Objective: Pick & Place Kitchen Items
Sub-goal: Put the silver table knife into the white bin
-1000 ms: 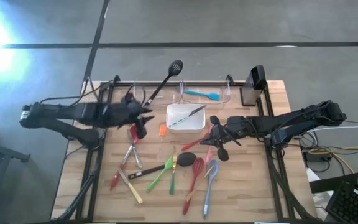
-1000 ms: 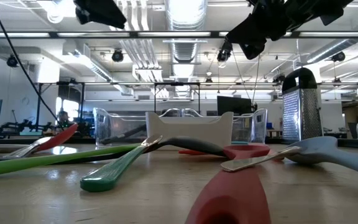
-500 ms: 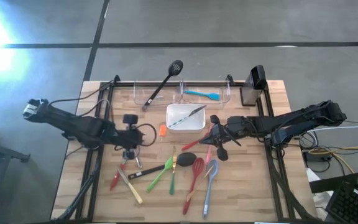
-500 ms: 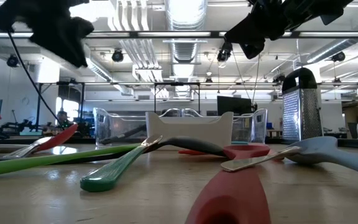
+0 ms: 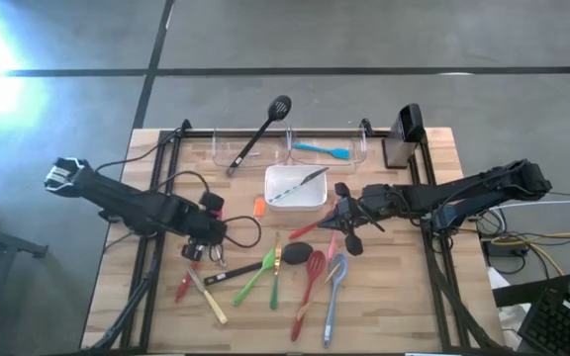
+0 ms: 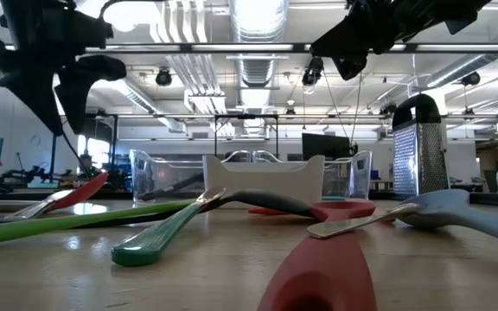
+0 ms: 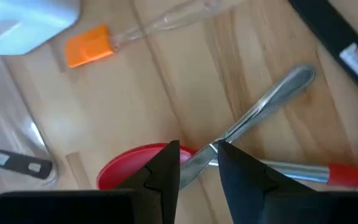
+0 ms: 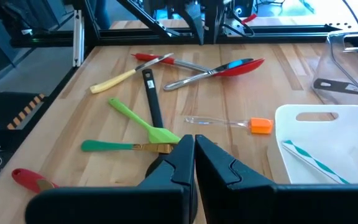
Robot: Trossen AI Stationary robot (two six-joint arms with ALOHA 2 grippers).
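Several long-handled kitchen items lie fanned across the near half of the table [image 5: 404, 307]. Among them are green spatulas [image 5: 257, 278], a black-handled one [image 5: 231, 274], a red one [image 5: 310, 281], a blue spoon [image 5: 332, 293] and a yellow handle [image 5: 212, 304]. My left gripper [image 5: 210, 237] [image 7: 197, 167] points down, open, above the spot where two steel handles [image 7: 263, 102] cross beside a red spoon bowl [image 7: 129, 169]. In the low view it [image 6: 66, 108] hangs clear of the table. My right gripper [image 5: 339, 214] [image 8: 194, 155] hovers shut near the white dish [image 5: 283, 188].
Two clear bins stand at the far edge, one with a black slotted spoon [image 5: 262, 127] leaning out, one with a blue spatula [image 5: 322, 150]. A utensil lies across the white dish. An orange brush [image 5: 258, 207] lies beside the dish and a grater [image 5: 404, 134] stands far right.
My left gripper has come away from the bins toward the table's near edge and sunk lower. It has tipped and rolled from nearly level to pointing down over the steel-handled utensils. The utensils have not moved.
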